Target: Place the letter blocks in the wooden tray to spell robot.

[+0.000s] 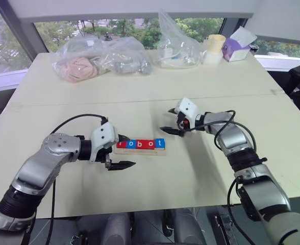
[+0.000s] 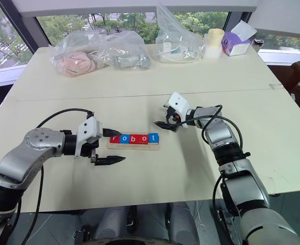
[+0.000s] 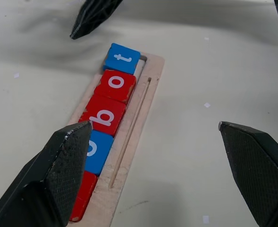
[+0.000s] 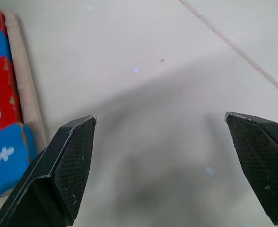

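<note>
1. We see the long pale wooden tray lying flat on the cream surface, between the two arms; five small flat square letter blocks sit on it in one row, all but the t in its slot, touching, reading r, o, b, o, t: red, blue, red, red, blue.
2. The left gripper hovers at the tray's r end; its jaws stand wide open and hold nothing; one black finger reaches over the r block, the other lies on the near side of the tray.
3. The right gripper hangs just beyond the t end, apart from the tray; its jaws are spread wide and empty.
4. At the far edge lie clear plastic bags, a pale cup and a purple box.
</note>
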